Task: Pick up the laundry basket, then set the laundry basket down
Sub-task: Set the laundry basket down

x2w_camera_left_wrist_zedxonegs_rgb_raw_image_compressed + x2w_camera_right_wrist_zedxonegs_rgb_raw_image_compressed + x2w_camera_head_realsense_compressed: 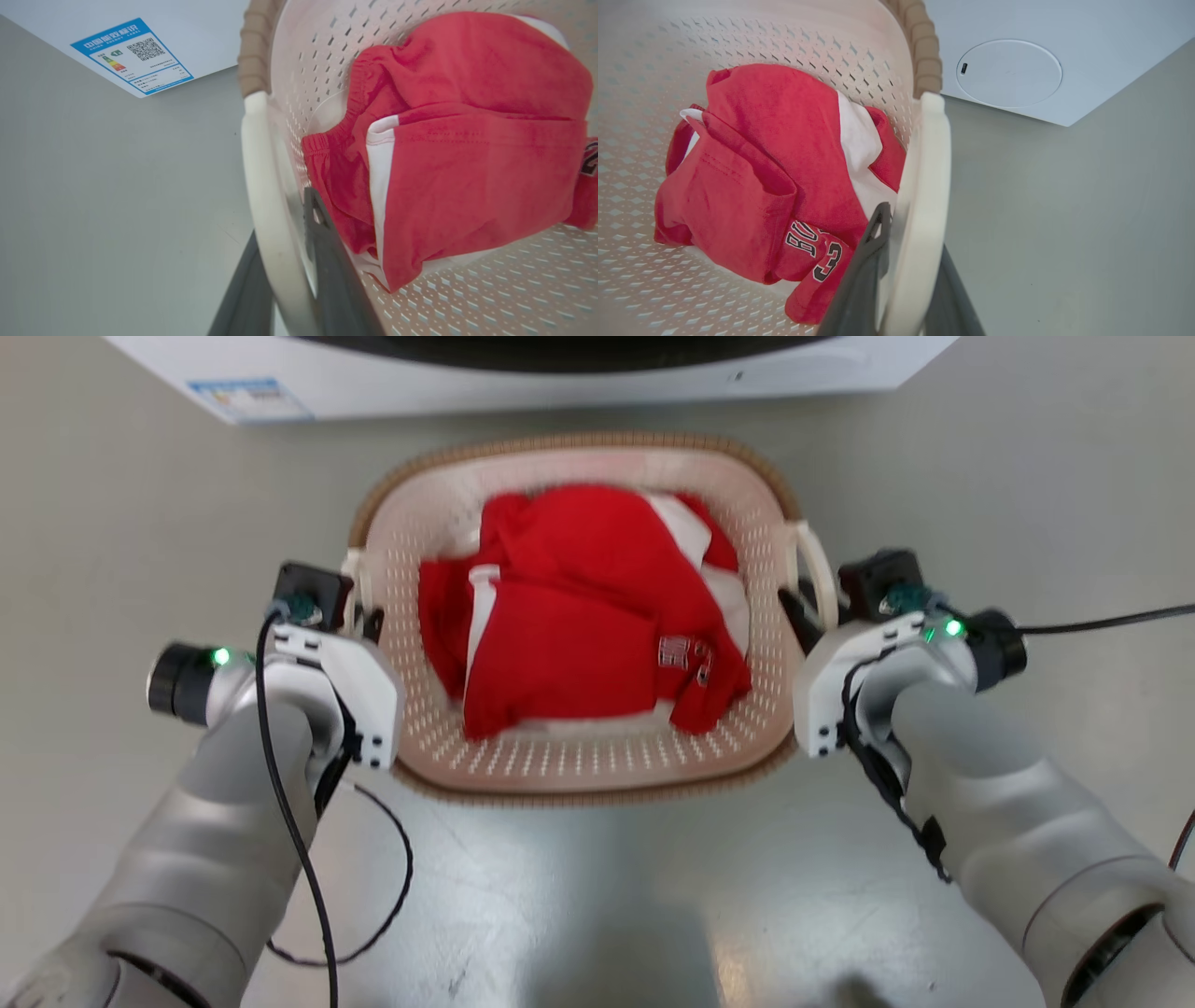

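Observation:
The laundry basket [569, 761], cream perforated plastic with a brown woven-look rim, lies centred in the head view and holds red and white clothes [579, 616]. My left gripper [362, 616] is at its left white loop handle [261, 186]. In the left wrist view the left gripper [285, 224] has one dark finger on each side of that handle, pressed against it. My right gripper [801, 609] is at the right loop handle [924, 177]. The right gripper [915, 233] clamps it the same way. I cannot tell whether the basket rests on the floor.
A white washing machine [560, 369] stands just beyond the basket, with a blue energy label [132, 56] and a round cover [1008, 72] low on its front. Grey floor [1027, 476] surrounds the basket. Black cables [308, 859] hang from both wrists.

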You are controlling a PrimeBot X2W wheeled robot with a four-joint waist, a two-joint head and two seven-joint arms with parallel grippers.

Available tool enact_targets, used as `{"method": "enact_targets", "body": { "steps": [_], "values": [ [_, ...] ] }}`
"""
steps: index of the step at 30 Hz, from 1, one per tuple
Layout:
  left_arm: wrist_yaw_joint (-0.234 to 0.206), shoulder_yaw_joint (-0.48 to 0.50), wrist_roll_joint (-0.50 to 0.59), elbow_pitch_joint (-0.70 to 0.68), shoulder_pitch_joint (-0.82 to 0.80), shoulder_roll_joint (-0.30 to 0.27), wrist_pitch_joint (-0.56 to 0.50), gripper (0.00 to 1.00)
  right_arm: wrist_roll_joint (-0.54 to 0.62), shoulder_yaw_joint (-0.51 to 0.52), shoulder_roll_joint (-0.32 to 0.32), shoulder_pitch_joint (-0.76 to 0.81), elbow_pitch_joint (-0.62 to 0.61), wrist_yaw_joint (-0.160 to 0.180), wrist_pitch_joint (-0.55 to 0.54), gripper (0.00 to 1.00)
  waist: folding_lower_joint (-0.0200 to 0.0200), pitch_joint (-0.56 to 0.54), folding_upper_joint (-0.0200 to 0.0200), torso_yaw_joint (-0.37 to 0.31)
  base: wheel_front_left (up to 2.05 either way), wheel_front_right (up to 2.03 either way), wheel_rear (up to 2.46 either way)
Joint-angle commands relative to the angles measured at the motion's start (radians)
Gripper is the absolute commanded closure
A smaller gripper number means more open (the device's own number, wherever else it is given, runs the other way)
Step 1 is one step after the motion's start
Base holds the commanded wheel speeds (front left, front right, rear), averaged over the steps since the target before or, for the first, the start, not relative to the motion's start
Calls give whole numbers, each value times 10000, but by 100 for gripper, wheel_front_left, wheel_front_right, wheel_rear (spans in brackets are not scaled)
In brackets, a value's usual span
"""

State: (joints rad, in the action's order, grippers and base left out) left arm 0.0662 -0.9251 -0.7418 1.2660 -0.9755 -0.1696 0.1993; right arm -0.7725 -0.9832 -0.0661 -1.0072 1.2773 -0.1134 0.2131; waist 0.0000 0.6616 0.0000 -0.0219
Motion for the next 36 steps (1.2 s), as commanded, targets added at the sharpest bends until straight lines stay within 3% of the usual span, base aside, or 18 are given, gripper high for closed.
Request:
{"method": "enact_targets", "body": {
  "steps": [1, 9, 18, 36],
  "values": [
    [-65, 77, 208, -42, -429, -342, 244, 100, 251, -109, 158, 93, -77, -173, 225, 100, 0, 607, 0, 221, 0, 0, 0],
    [-328, 115, 567, -305, -1217, -534, 610, 100, 709, 203, 158, -252, 71, -173, 434, 100, 0, 1718, 0, 290, 0, 0, 0],
    [-860, 729, 1228, -1571, -1254, -1003, 622, 100, 1119, 781, 158, -487, 112, -173, 481, 100, 0, 2192, 0, 228, 0, 0, 0],
    [-651, 1424, 1952, -1407, -1060, -839, 624, 100, 2347, 2046, 158, -458, -25, -173, 485, 100, 0, 2306, 0, 120, 0, 0, 0]
  ]
}}
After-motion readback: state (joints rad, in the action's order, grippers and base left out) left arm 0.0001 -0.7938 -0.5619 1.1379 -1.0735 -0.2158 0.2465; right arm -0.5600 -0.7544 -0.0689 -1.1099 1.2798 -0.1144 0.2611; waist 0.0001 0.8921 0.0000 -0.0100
